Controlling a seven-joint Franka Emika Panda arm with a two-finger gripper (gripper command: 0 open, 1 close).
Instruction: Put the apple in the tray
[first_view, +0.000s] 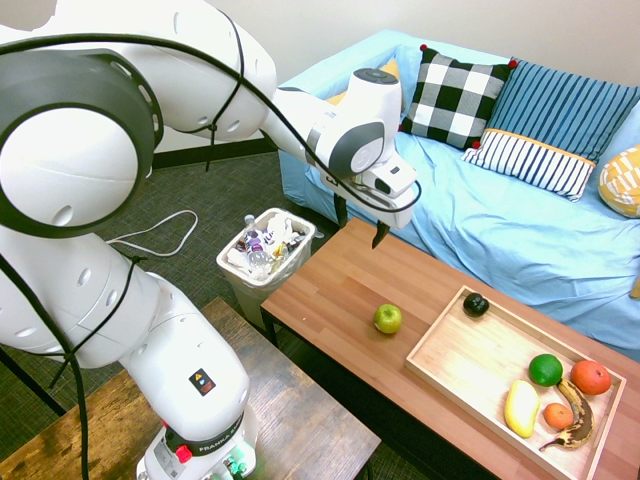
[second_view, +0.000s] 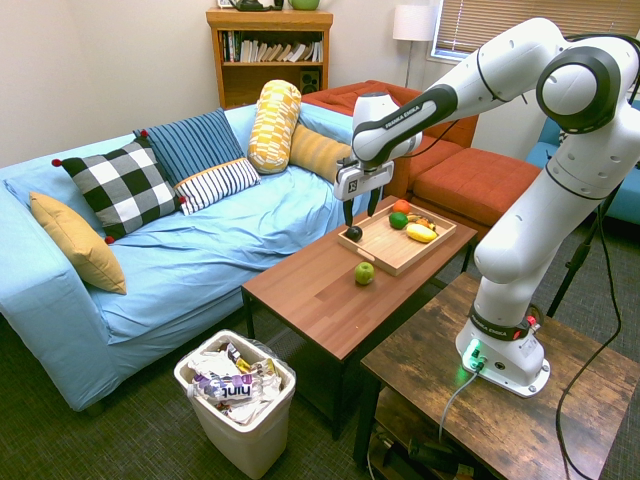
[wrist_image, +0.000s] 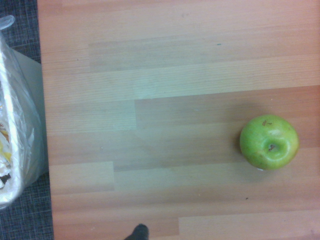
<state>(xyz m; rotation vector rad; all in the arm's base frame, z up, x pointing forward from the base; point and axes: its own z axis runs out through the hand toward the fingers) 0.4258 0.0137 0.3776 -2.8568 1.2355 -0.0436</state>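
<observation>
Bright even room light, soft shadows, wrist view slightly blurry

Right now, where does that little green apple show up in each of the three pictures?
First exterior view: the apple sits on the coffee table, just left of the tray.
Second exterior view: the apple lies in front of the tray.
Wrist view: apple at right; tray absent.
Shared landmark: the table.
</observation>
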